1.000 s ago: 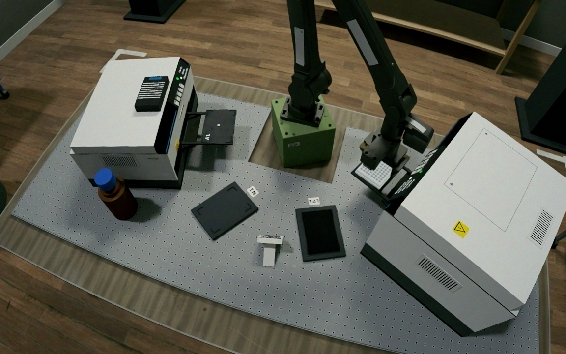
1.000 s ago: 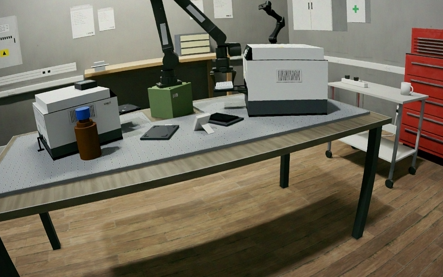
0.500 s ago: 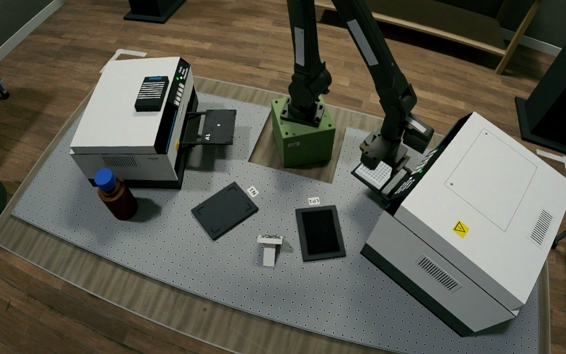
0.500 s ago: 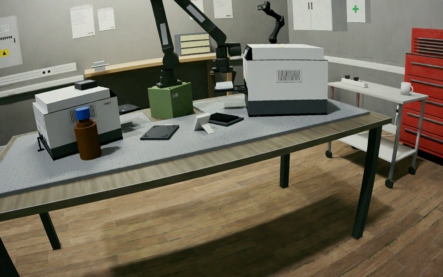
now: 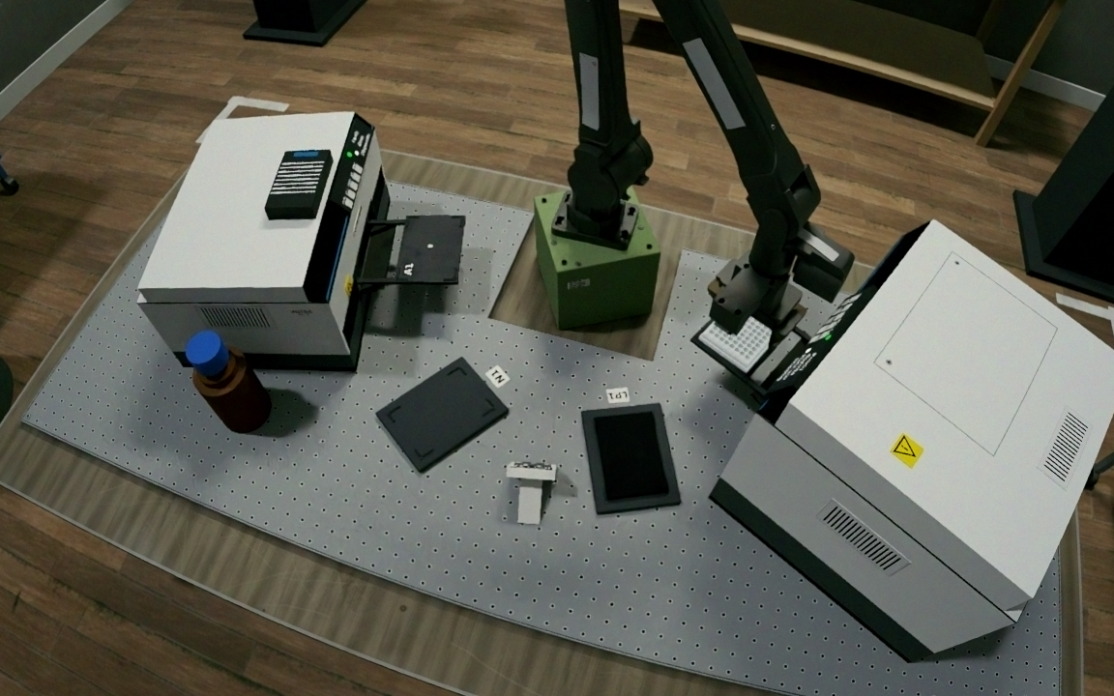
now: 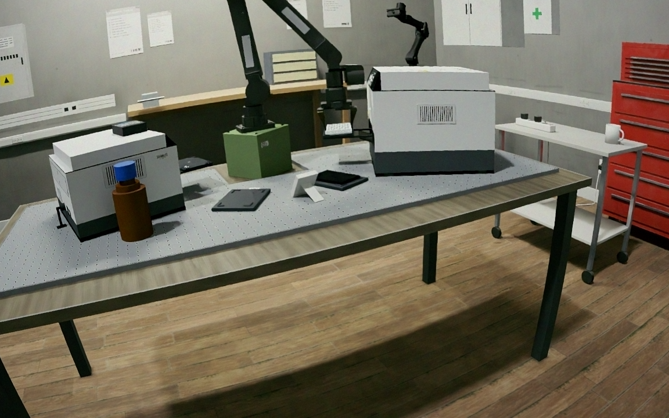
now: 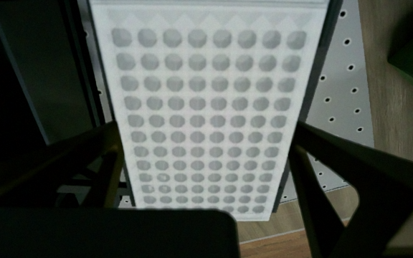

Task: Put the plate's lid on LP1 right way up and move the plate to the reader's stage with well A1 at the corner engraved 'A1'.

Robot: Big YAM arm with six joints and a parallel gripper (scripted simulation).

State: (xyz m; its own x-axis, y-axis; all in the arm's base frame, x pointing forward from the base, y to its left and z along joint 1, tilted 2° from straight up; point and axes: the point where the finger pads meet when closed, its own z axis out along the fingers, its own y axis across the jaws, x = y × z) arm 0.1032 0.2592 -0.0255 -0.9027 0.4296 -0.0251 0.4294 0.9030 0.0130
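Note:
The white plate (image 5: 738,341) (image 6: 338,129) (image 7: 206,89) lies level on the stage (image 5: 749,379) (image 7: 313,79) of the reader, its wells facing up. My gripper (image 5: 751,333) (image 6: 338,119) (image 7: 206,129) points straight down and is shut on the plate, a finger against each long side. Well A1 and the corner engraving cannot be made out. A black rectangle (image 5: 632,458) (image 6: 341,177), seemingly the lid, lies flat inside LP1 (image 5: 639,505). The stage (image 5: 431,242) of the dispenser is bare, with "A1" marked near its front edge.
The reader (image 5: 959,346) (image 6: 430,124) stands close beside my gripper. The amber bottle (image 5: 232,393) (image 6: 132,213) stands upright beside the dispenser (image 5: 258,233). N1 (image 5: 442,414) (image 6: 240,199) holds nothing. A small white stand (image 5: 531,497) (image 6: 305,184) is near LP1. The green base block (image 5: 600,276) is left of the plate.

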